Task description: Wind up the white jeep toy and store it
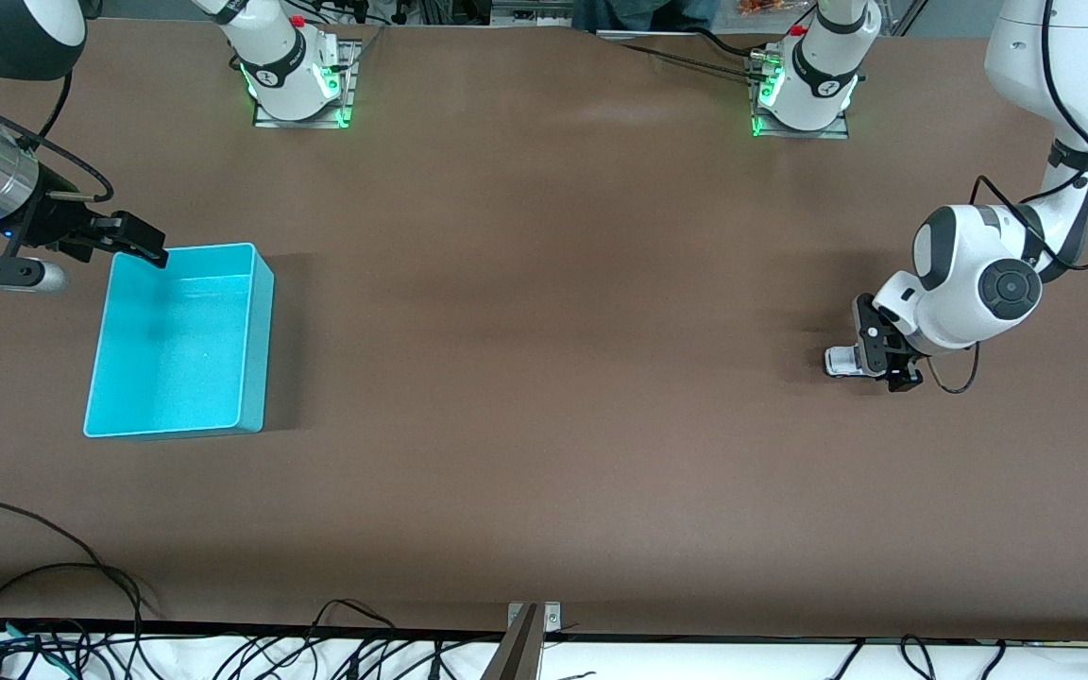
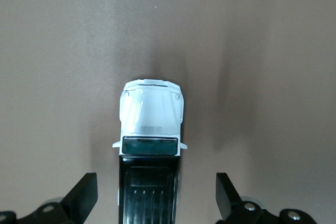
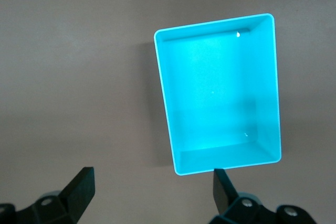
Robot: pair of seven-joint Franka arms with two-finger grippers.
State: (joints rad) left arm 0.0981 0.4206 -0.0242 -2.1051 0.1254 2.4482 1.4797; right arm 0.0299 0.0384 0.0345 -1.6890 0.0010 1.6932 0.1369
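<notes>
The white jeep toy (image 1: 841,360) stands on the brown table toward the left arm's end. In the left wrist view the white jeep toy (image 2: 151,114) shows its white hood and black roof. My left gripper (image 1: 887,351) is down at the table and straddles the rear half, open. One finger (image 2: 84,198) stands on each side of the roof with a gap of bare table between finger and car. My right gripper (image 1: 133,238) hangs open over the cyan bin's (image 1: 261,331) corner rim. The right gripper (image 3: 152,187) holds nothing, and the bin (image 3: 163,87) is empty.
The two arm bases (image 1: 298,85) stand along the table's edge farthest from the front camera. Loose black cables (image 1: 34,586) and a metal bracket (image 1: 525,633) lie at the edge nearest it. Wide bare tabletop lies between the bin and the jeep.
</notes>
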